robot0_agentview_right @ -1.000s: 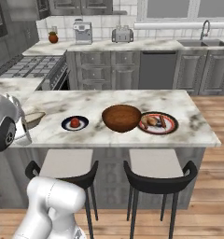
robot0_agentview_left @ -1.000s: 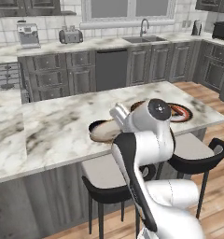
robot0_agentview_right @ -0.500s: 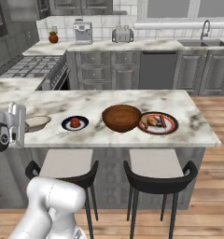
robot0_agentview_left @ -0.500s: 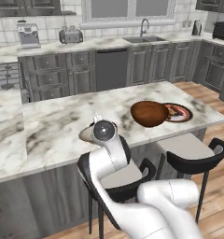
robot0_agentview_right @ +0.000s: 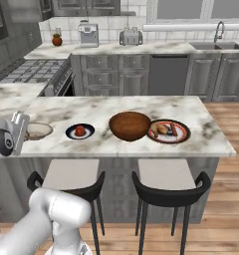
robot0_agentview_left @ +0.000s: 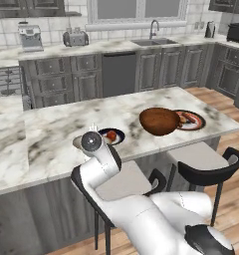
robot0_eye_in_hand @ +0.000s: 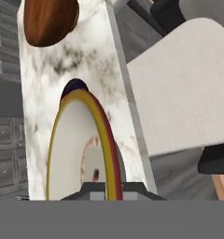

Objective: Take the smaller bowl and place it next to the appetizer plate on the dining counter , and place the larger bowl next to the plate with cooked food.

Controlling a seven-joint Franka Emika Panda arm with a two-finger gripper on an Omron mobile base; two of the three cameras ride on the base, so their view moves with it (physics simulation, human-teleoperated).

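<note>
I have the jaws [robot0_eye_in_hand: 106, 189] pinching the smaller bowl [robot0_eye_in_hand: 81, 149] by its near rim, low over the table [robot0_agentview_right: 201, 134]; the appetizer plate [robot0_agentview_right: 80, 131] lies just beyond it, the larger bowl [robot0_agentview_right: 130, 125] farther, touching the plate with cooked food [robot0_agentview_right: 169, 131]

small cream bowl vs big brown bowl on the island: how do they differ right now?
The small shallow cream bowl is pale, low and wide; the large deep reddish-brown bowl is dark, glossy and taller. The cream one is beside the small red-item plate, the brown one beside the cooked-food plate. Only the brown one rests on the marble counter; the cream one is held just above it.
</note>
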